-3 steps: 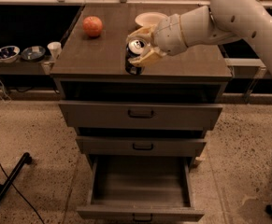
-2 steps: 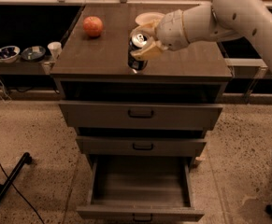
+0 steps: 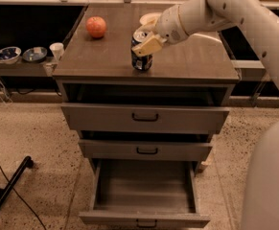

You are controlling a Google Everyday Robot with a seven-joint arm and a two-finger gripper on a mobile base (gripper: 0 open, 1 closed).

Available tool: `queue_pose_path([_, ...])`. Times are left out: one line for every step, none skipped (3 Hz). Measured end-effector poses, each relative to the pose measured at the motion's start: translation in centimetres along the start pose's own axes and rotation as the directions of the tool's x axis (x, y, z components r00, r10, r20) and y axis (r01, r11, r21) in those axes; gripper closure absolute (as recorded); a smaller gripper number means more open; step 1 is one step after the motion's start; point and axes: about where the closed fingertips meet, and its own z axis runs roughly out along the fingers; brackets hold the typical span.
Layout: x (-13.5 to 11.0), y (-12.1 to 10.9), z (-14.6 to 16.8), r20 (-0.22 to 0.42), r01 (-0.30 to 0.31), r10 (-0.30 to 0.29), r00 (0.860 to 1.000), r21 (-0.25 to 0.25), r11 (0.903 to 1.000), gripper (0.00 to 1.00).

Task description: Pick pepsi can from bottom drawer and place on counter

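While the bottom drawer (image 3: pixel 144 191) stands pulled out nearest the camera, its floor shows bare: no can inside. The two shallower drawers above it sit slightly ajar.

Change over the last second: the pepsi can (image 3: pixel 142 52) has travelled from the counter's near edge a little farther in and up the view. It is now upright on the counter (image 3: pixel 100 61), near the front edge and slightly right of centre. Reading: the pick is done and the carry is over; only the release remains, and it is under way.

The gripper (image 3: pixel 144 44) comes in from the right on the pale arm and is starting to open around the can's upper half. One tan finger (image 3: pixel 149 45) lies across the can's near face; the other is hidden behind it. Opening is no wider than the can. The can's base rests on the counter.

Farther back, an orange-red fruit (image 3: pixel 96 27) sits at the far left of the counter, well apart from the can. A pale dish (image 3: pixel 147 18) lies just beyond the gripper.
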Motion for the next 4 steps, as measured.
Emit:
queue_pose_path([0.52,-0.72,0.91,-0.025,-0.086,0.084,0.996,-0.07,0.9939,0.82])
queue_pose_path([0.63,-0.85,1.16,-0.032,-0.107,0.104,0.994,-0.087,0.9905,0.58])
queue_pose_path([0.63,-0.85,1.16,-0.032,-0.107,0.104,0.994,-0.087,0.9905,0.35])
queue_pose_path([0.63,-0.85,1.16,-0.032,-0.107,0.104,0.994,-0.087,0.9905,0.12])
